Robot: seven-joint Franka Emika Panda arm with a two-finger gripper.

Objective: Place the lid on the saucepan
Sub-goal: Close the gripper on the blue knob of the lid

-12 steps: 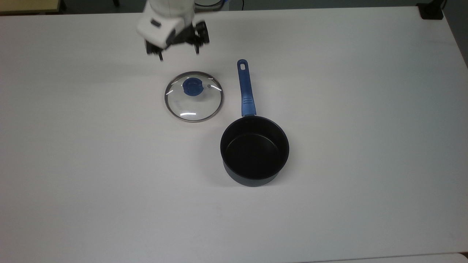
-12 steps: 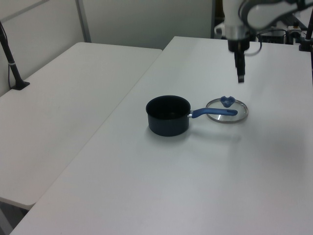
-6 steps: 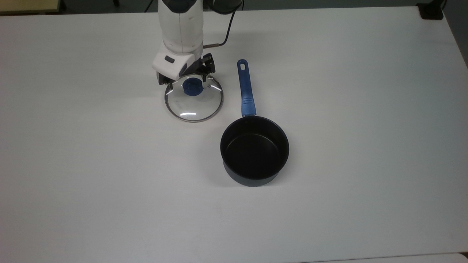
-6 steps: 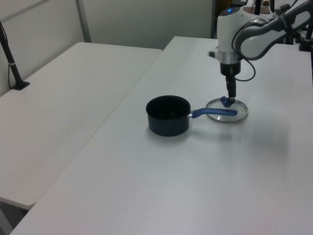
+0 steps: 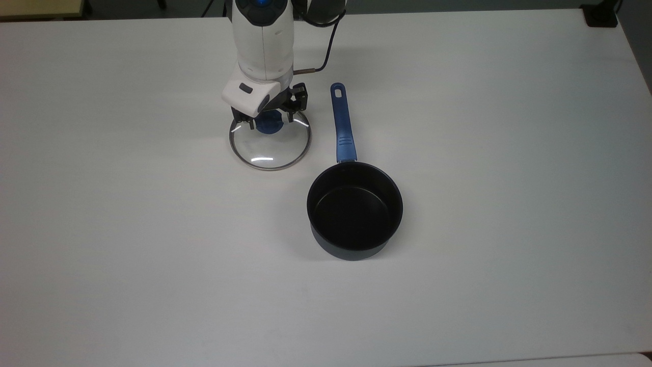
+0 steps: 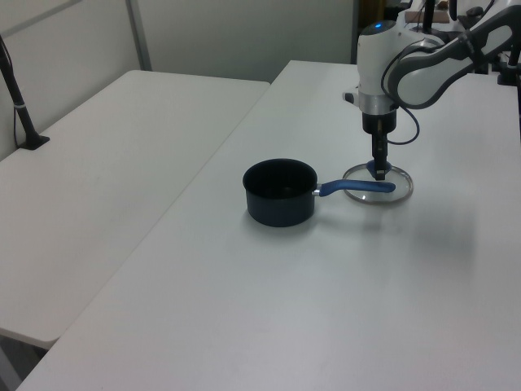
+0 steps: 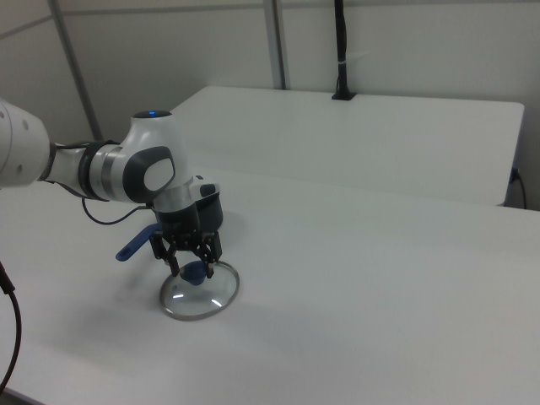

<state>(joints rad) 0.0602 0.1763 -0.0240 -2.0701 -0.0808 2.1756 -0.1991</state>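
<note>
The white counter (image 5: 509, 153) carries everything, and the white Panda arm (image 5: 263, 35) reaches down over it from the top view's upper edge. The saucepan (image 5: 355, 210) stands upright and empty near the middle of the counter, its long blue handle (image 5: 342, 122) running straight toward the top view's top, so the handle lies just beside the lid and apart from it. The lid (image 5: 270, 148) lies flat on the counter, up and to the top view's left of the pan's bowl, and is not yet on the pan. The pincer (image 5: 269, 116) hangs directly over the lid's blue knob (image 5: 269, 125), pointing straight down; in the right view its two fingers (image 7: 174, 257) stand apart on either side of the knob, spread moderately and gripping nothing. By my reading the grasp is the step in hand: the knob sits squarely below and between the fingers, so closing them should catch it. From there the pan's open mouth lies down and to the top view's right, a short carry that must clear the blue handle.
</note>
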